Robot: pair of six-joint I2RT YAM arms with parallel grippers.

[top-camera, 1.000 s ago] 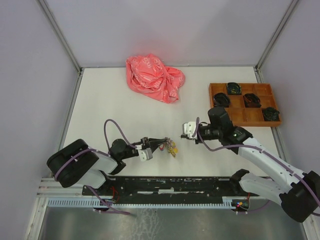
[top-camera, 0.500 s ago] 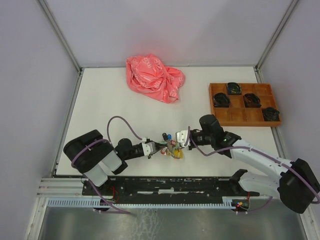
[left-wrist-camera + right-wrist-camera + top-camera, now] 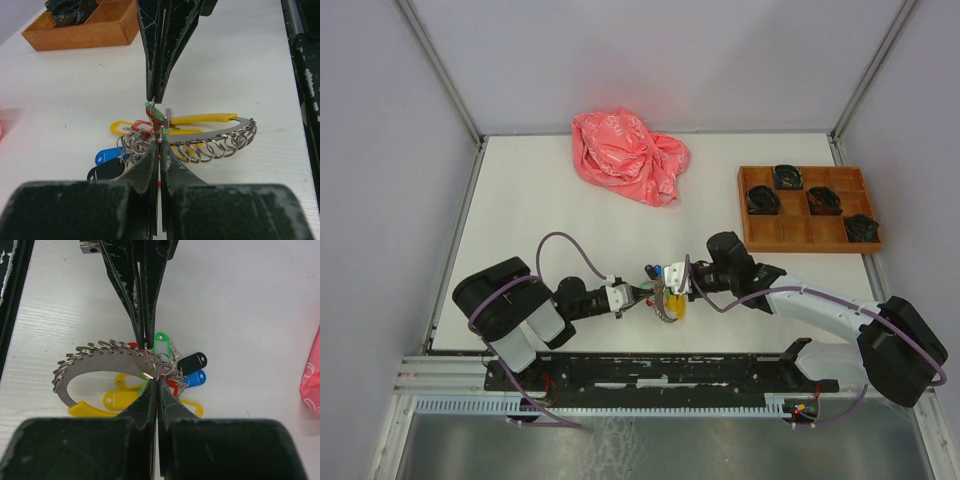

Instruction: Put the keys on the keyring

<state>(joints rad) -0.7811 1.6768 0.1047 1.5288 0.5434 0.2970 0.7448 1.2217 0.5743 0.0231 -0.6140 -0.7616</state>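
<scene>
The keyring (image 3: 220,131) is a curved metal band strung with several small rings and has a yellow handle; it also shows in the right wrist view (image 3: 95,361). It lies at the table's front middle (image 3: 667,303). Keys with green (image 3: 160,337) and red (image 3: 173,385) tags bunch at its end, among yellow, blue and black tags. My left gripper (image 3: 160,142) is shut on a small ring at the band's end. My right gripper (image 3: 157,380) faces it tip to tip, shut on a key in the bunch. Which key is hidden.
A crumpled pink bag (image 3: 628,156) lies at the back middle. A wooden compartment tray (image 3: 808,232) with dark items stands at the right. The black base rail (image 3: 650,368) runs along the near edge just below the keys.
My right gripper has moved left and down to the key bunch. The left gripper has lowered with the bunch. The two tips now meet at it.
</scene>
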